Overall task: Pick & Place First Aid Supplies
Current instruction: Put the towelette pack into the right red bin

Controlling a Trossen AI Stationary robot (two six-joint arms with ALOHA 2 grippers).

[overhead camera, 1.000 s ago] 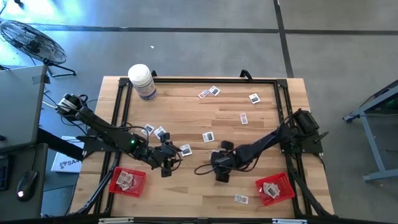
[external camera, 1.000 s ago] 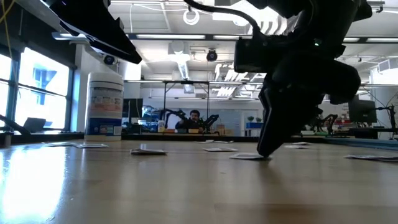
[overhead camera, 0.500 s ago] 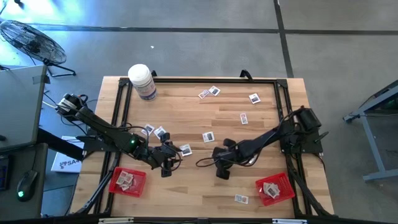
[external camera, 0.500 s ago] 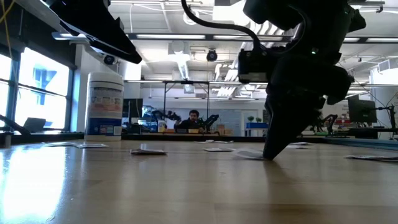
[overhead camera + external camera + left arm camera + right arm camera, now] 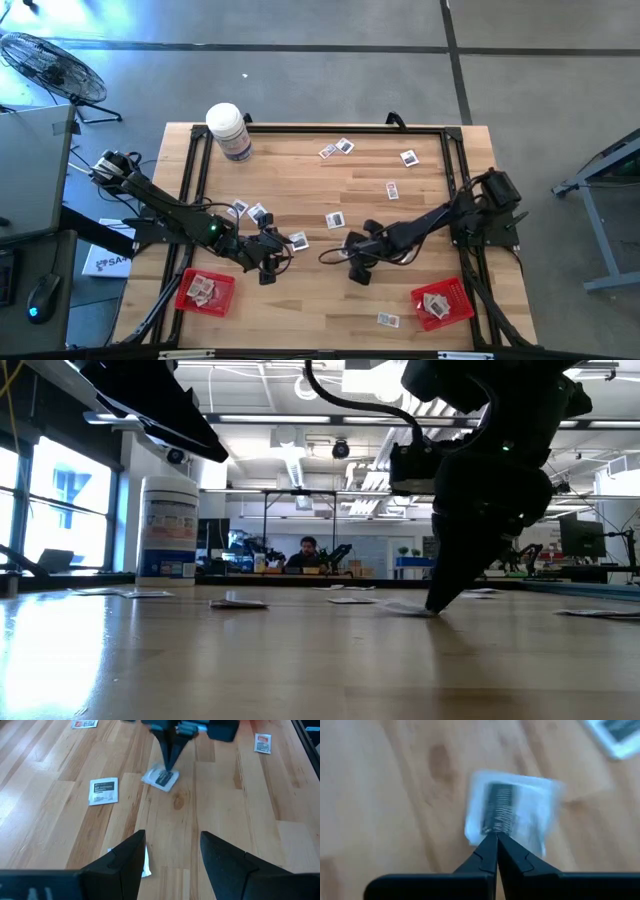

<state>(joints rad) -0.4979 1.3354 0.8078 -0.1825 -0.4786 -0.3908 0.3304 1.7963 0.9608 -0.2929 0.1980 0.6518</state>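
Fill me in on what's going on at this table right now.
The right gripper has its fingers shut on a packet at the middle of the wooden table, its tips down at the wood. The left gripper hangs open beside it, above the table, holding nothing. More packets lie scattered on the table, and each red tray near the front corners already holds a few. A white bottle stands at the back.

left arm: stretches in from the left edge, its dark two-finger left gripper (image 5: 266, 262) left of centre, fingers parted
right arm: reaches in from the right edge, dark right gripper (image 5: 357, 273) near bottom centre, fingers pinched together, tips down
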